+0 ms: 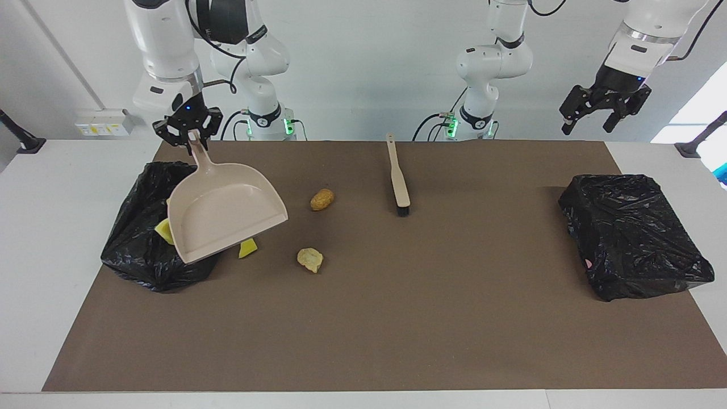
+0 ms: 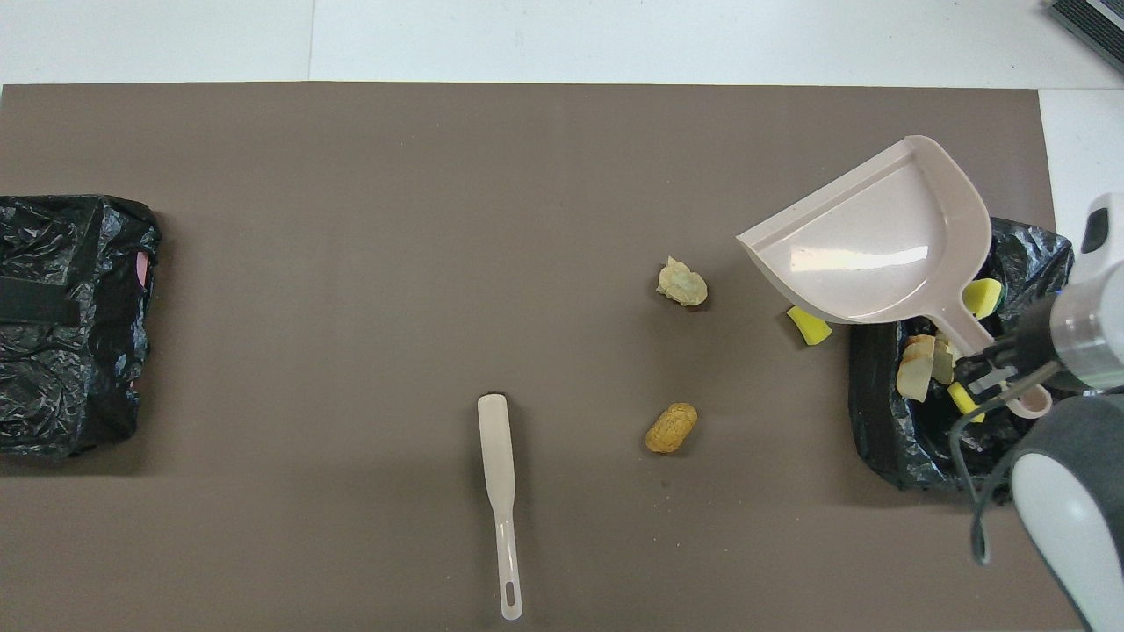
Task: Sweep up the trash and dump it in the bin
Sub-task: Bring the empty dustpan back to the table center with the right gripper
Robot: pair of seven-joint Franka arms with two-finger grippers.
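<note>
I have the right gripper (image 1: 190,136) clamped on the beige dustpan's (image 1: 224,218) handle, pan tilted over the black bin bag (image 1: 136,250) holding yellow and tan trash (image 2: 922,369). Three scraps (image 1: 309,259) lie on the worktop (image 1: 397,318). Left gripper (image 1: 602,111) hangs with fingers spread wide, empty. No readable labels.

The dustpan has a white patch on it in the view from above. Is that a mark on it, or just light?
Just light, most likely: in the overhead view the dustpan shows a bright streak of glare on its smooth inner face; in the facing view the same dustpan looks evenly beige, with no mark. In the facing view the brush casts only a soft shadow, so the lighting looks diffuse.
</note>
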